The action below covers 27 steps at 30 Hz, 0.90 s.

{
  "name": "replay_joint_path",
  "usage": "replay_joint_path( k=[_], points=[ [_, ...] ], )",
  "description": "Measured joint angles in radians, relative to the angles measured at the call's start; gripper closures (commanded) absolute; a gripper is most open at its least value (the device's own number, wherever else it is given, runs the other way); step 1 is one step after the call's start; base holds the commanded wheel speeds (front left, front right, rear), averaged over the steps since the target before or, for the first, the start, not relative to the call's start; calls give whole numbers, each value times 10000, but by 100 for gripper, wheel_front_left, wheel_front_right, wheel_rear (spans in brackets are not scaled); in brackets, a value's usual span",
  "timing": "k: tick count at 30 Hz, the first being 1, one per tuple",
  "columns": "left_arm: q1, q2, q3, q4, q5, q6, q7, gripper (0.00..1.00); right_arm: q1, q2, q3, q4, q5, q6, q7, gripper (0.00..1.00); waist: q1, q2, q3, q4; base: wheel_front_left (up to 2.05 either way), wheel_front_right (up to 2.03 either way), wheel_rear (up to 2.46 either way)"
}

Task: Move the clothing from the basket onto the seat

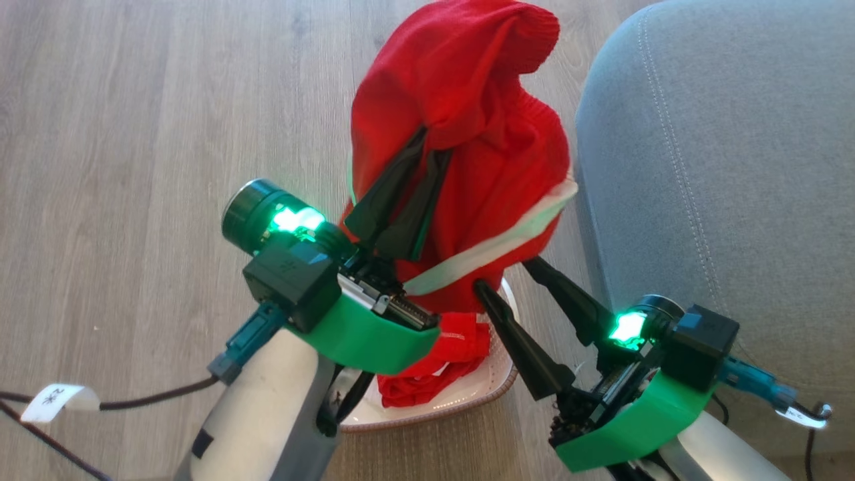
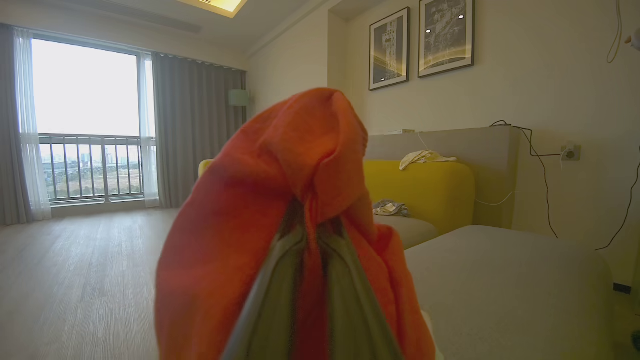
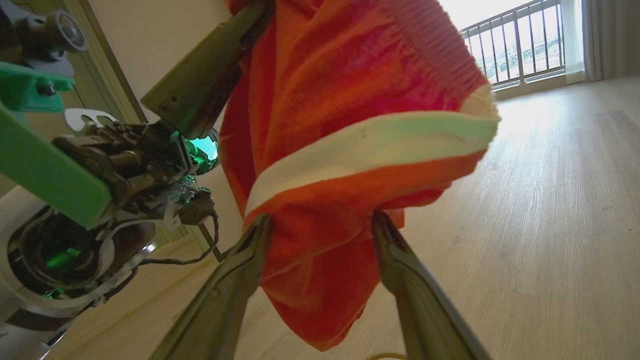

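Aloft above the basket [image 1: 497, 387], the knit garment [image 1: 467, 100] hangs pinched in the left gripper [image 1: 431, 150], with the right gripper [image 1: 504, 275] spread around its hem. Carrying it high toward three o'clock should clear the edge of the seat [image 1: 721, 133].

A pale wood-plank floor [image 1: 133, 133] runs through the room. At the left of the left wrist view, a tall window [image 2: 85, 100] with a railing lets in bright daylight, with grey curtains [image 2: 195, 130] beside it. A ceiling light [image 2: 215, 3] glows at the top. At upper right, two framed pictures [image 2: 422, 42] hang on a cream wall [image 2: 550, 75] above a yellow sofa [image 2: 430, 192]. A socket [image 2: 571, 150] with cables sits at right.
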Motion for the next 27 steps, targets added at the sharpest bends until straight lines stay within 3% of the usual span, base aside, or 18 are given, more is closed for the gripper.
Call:
replay_joint_path(
  k=[16,27],
  points=[
    [6,12,-807,339,-8,-176,0,100,-194,61,-115,449,-332,0,0,0,0,0,-144,151,0,0,0],
    [63,10,-1264,949,-40,-245,0,100,-223,481,-554,583,-1417,0,0,0,0,0,-382,161,0,0,0]
  ],
)
